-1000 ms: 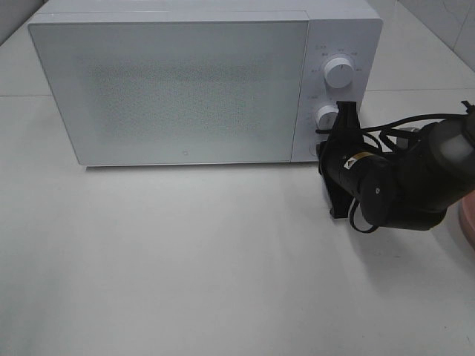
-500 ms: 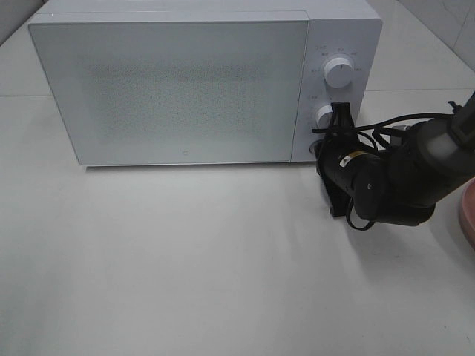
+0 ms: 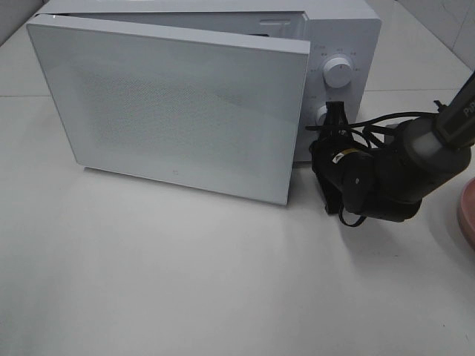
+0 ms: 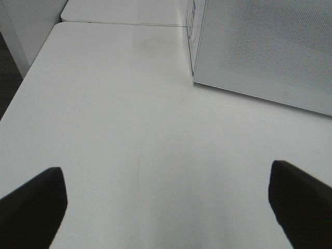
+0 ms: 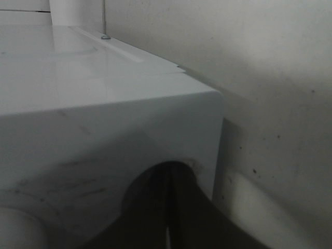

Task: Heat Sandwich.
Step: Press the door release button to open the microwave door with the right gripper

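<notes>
The microwave door (image 3: 171,111) has swung ajar since a moment ago. The closed right end effector (image 3: 334,120) is at the control panel (image 3: 338,44). The left end effector (image 4: 166,201) gapes above the worktop (image 3: 185,282). I can't see the sandwich, and the plate (image 3: 469,215) is cut off.

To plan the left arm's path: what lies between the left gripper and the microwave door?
Only bare white table; the left wrist view shows nothing else between the left gripper and the microwave door.
</notes>
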Available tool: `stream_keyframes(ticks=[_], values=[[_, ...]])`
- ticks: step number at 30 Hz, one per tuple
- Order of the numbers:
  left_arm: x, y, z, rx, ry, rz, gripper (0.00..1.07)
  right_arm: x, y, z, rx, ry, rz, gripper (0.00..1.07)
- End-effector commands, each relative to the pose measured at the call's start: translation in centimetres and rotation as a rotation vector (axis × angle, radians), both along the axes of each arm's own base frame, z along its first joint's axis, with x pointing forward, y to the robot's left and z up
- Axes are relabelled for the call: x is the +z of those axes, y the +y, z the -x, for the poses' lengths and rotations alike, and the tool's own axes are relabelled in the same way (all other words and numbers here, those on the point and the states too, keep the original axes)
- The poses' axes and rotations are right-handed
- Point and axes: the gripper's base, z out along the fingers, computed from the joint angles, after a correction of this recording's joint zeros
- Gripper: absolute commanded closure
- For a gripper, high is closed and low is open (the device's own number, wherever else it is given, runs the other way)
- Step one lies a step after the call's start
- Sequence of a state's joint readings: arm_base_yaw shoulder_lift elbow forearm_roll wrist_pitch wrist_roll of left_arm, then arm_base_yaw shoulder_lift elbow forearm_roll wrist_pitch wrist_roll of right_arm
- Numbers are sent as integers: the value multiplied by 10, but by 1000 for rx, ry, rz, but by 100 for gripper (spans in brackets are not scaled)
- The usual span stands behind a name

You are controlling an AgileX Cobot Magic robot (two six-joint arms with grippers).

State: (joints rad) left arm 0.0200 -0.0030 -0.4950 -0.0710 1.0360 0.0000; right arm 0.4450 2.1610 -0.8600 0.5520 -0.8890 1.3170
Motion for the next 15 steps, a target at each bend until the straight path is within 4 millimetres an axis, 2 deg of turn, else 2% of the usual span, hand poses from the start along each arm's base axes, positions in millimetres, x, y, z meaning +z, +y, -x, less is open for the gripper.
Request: stream_keyframes(ticks=[1, 15], values=[[0, 0, 4, 3, -35, 0, 3, 41, -4, -35, -34, -346, -9, 107], [0, 0, 4, 3, -35, 0, 3, 36, -1, -33, -7, -286, -35, 106]])
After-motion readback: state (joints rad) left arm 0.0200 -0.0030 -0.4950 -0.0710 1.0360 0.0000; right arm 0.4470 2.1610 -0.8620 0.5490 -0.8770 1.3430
